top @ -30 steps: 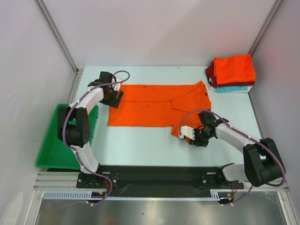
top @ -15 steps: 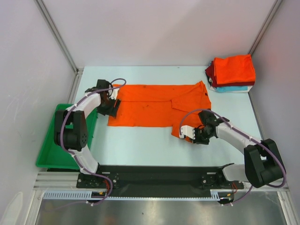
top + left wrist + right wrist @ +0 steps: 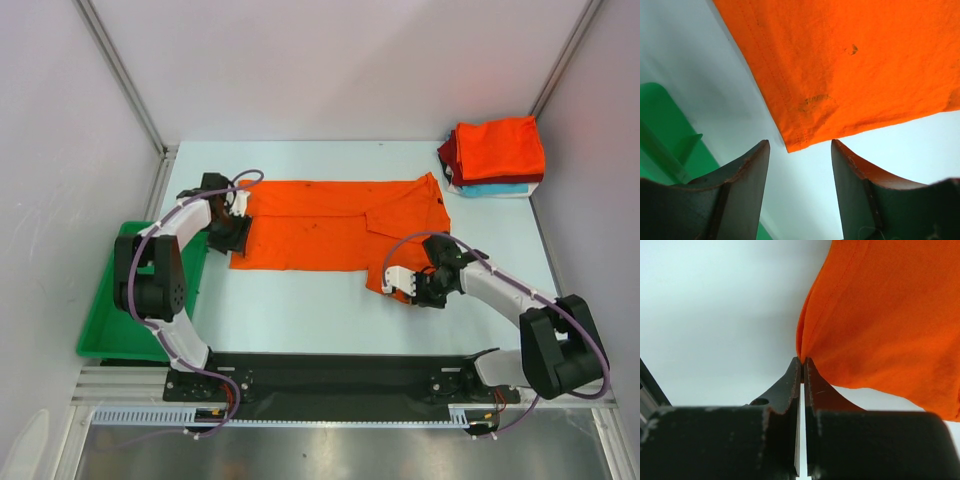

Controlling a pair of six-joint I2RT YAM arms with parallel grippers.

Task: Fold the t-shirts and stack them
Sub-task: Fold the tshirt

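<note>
A bright orange t-shirt (image 3: 330,225) with small dark specks lies spread flat across the middle of the table. My left gripper (image 3: 236,232) is open and empty, its jaws just short of the shirt's near left corner (image 3: 792,145). My right gripper (image 3: 412,290) is shut on the shirt's near right edge (image 3: 802,357), the cloth pinched between the fingertips. A stack of folded t-shirts (image 3: 495,155) in orange-red, dark red and teal sits at the back right corner.
A green plastic tray (image 3: 125,315) sits off the table's left edge, also in the left wrist view (image 3: 670,150). Grey walls and metal posts enclose the table at the back and sides.
My left gripper has moved toward me along the shirt's left edge to its near left corner. My right gripper has just shut on the near right edge.
</note>
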